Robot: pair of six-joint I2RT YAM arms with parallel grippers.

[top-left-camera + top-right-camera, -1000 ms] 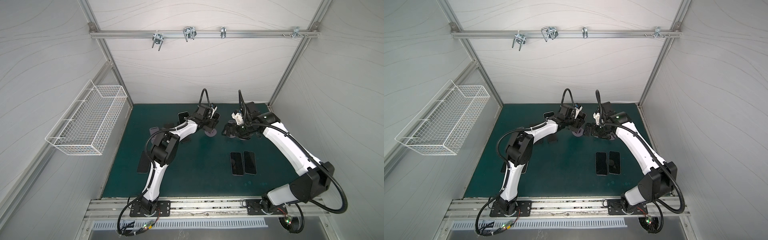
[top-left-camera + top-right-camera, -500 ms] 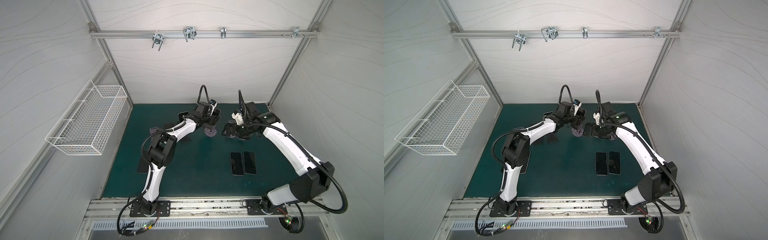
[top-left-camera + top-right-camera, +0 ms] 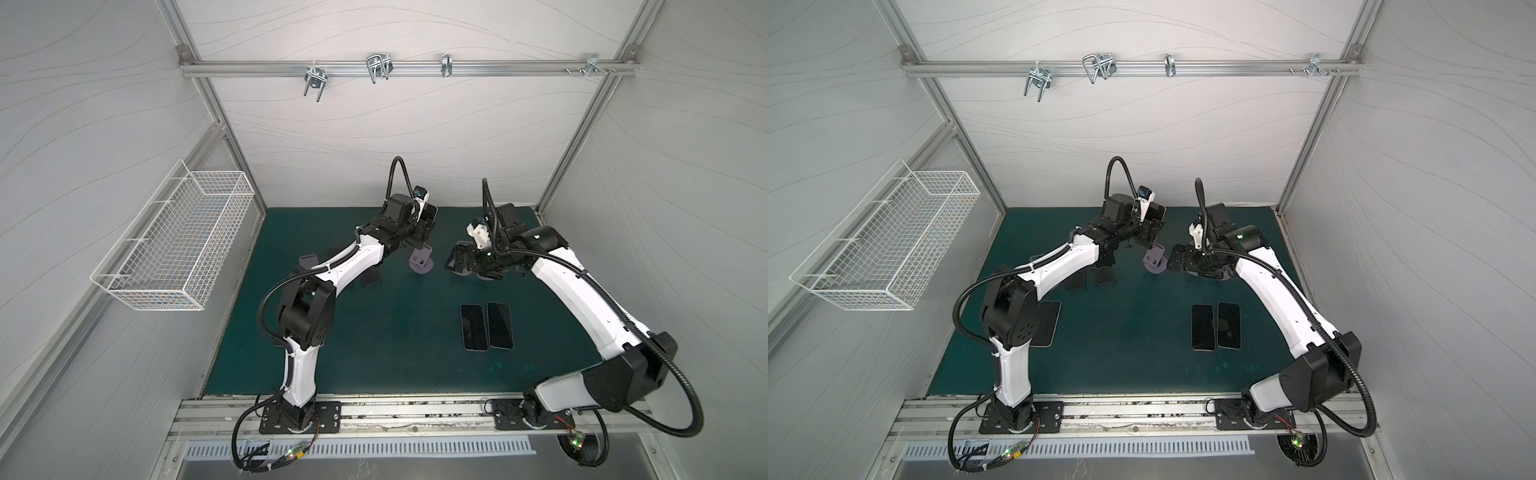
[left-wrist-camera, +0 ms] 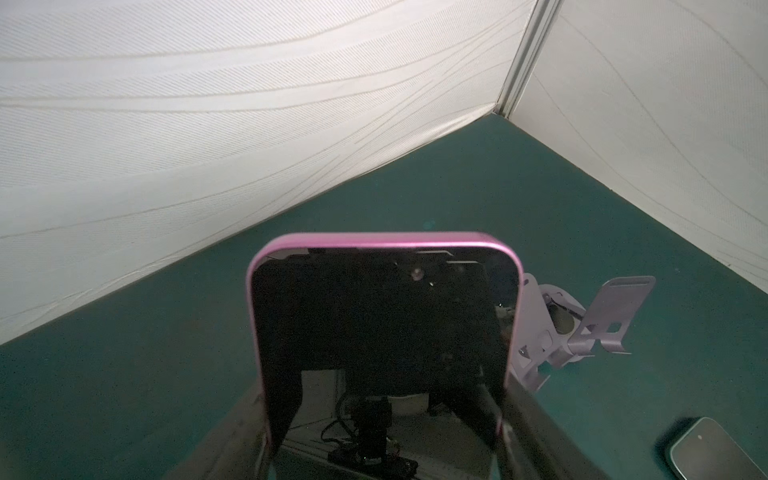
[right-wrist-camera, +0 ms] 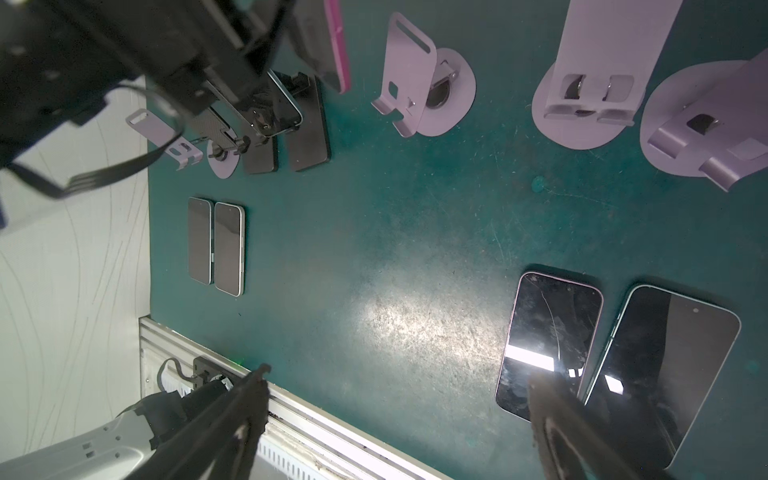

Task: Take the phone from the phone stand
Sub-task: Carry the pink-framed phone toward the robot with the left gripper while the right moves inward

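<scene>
While the left claw point(image 4: 384, 432) gripped the pink-edged phone point(image 4: 382, 324) clear of the lilac stand point(image 4: 582, 328), the right claw point(image 5: 399, 374) hung wide open, empty, above the counter point(image 5: 415, 249).

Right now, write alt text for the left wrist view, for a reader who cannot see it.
A pink-edged phone, dark screen toward the camera, is gripped between dark fingers above a green mat. An empty lilac phone stand shows beside it, another phone lies flat on the mat, with white walls behind.
</scene>
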